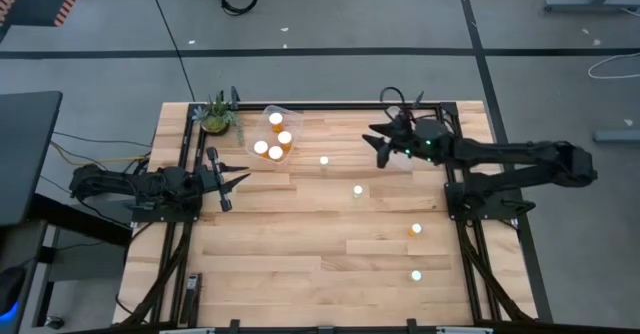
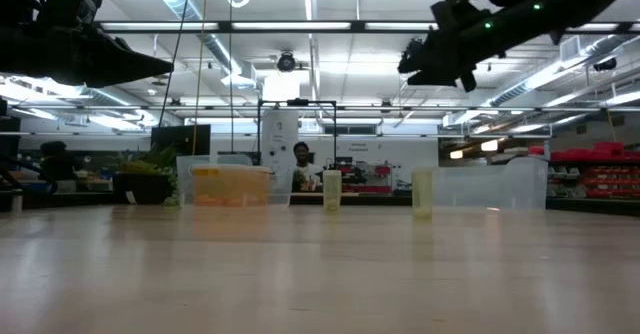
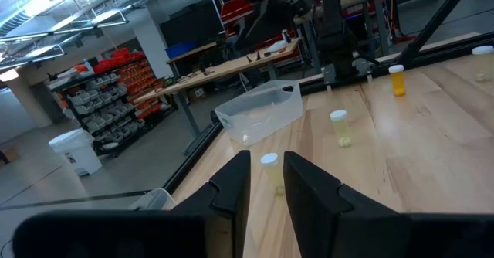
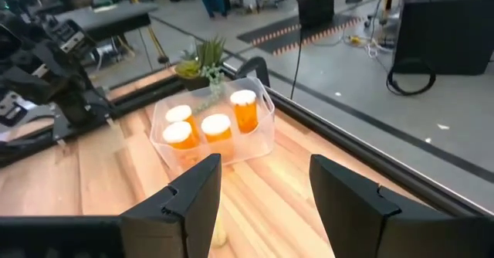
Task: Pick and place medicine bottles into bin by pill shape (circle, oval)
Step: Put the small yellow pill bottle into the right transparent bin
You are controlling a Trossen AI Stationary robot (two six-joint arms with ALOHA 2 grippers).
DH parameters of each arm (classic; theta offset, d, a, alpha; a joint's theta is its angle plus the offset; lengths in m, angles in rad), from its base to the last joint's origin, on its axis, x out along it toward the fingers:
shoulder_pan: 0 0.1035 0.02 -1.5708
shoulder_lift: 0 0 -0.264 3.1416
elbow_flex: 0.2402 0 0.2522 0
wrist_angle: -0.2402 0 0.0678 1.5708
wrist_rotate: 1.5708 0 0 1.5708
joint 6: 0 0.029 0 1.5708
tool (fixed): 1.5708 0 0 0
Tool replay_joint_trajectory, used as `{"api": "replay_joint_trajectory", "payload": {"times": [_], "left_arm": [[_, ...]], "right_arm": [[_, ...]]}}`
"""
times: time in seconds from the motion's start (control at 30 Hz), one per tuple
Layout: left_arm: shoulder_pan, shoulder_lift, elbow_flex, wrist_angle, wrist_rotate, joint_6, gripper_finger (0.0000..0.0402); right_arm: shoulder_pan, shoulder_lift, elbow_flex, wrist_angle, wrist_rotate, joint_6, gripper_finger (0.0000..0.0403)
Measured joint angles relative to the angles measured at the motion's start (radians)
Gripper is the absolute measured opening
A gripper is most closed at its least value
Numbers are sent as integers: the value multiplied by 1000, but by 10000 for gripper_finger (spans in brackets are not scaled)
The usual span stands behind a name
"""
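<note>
Right gripper hovered half open, empty, near bin, likely lining up next bottle. Left gripper waited at left edge, narrowly open.

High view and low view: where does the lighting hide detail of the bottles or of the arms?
In the high view, the white caps of the medicine bottles in the clear bin glare so strongly that their rims vanish. In the low view, the ceiling lights lie behind the right pincer, which shows only as a dark silhouette; the tabletop carries a pale sheen.
</note>
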Motion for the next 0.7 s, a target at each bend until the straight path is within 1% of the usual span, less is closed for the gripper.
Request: {"api": "replay_joint_trajectory", "payload": {"times": [0.17,0.3,0.47,0.7], "left_arm": [[0,0,0,0,0,0,84],[0,0,0,0,0,0,79],[0,0,0,0,0,0,81],[0,0,0,0,0,0,89]], "right_arm": [[0,96,94,-60,-20,7,206],[0,139,137,-116,-31,11,206],[21,159,141,-192,-30,29,206],[96,165,141,-258,-30,29,206]]}}
